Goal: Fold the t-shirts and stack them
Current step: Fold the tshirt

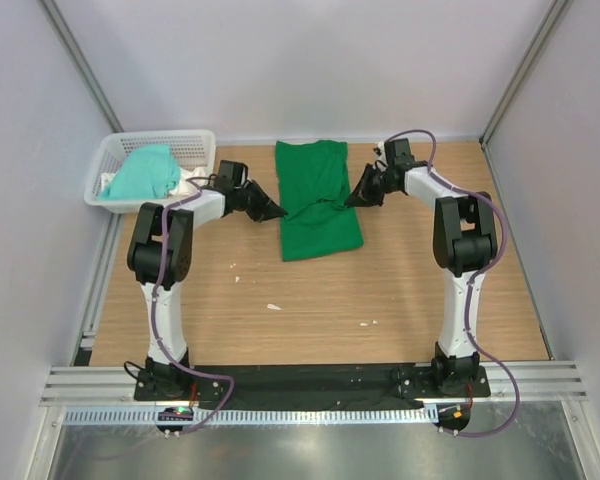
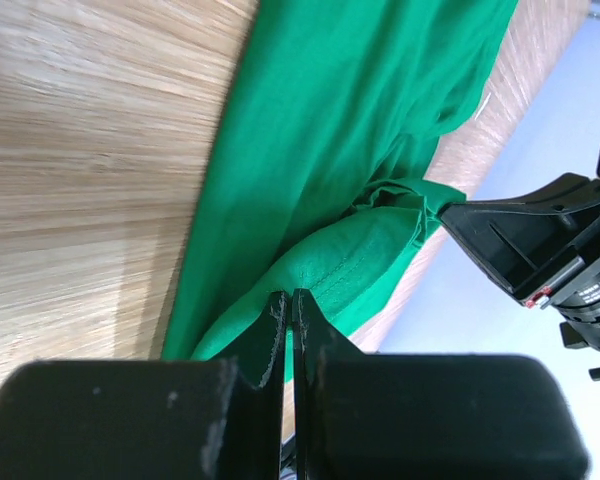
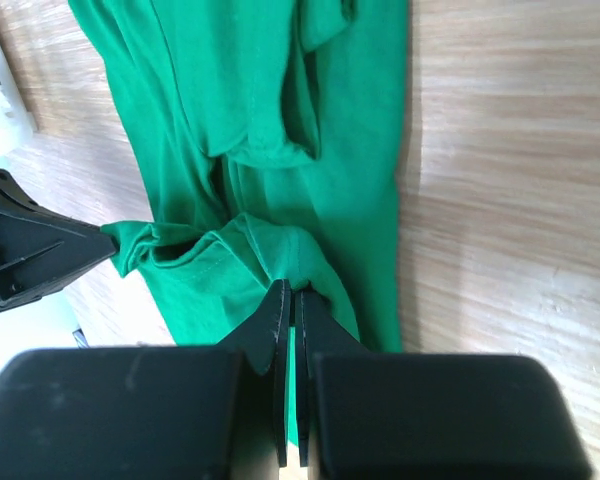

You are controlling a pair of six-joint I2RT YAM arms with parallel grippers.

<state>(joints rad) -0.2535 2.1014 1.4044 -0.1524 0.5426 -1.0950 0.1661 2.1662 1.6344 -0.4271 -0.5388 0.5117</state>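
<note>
Left hand: clenched, pinching a fold of the green shirt at the shirt's left edge, about halfway along. Right hand: same, clenched on a fold at the shirt's right edge, directly across from the left. The fabric between the two is bunched into a ridge.

Green shirt: lies on the bench between the two hands as a narrow strip, sides already folded in. Its long axis runs near-to-far, straight away from the arm bases. The far end sits close to the back wall and the near end is a bit wider and slightly skewed. Can't tell which end is the collar.

Views:
- Top view gives the whole outline and the axis, but the grip itself is too small to read.
- Left wrist view shows its own fingers together on cloth. It also shows the right hand's tip with green fabric drawn to it.
- Right wrist view mirrors that, with the left hand's tip on a gathered corner. It also shows a loose sleeve-like flap further up the shirt and a bit of basket at its top-left corner.

Counts: 2 shirts, 2 hands, 1 basket. The mint shirt is crumpled in the basket, well left of the green shirt at the bench's far-left corner. There's something white under it, can't tell what.
</note>
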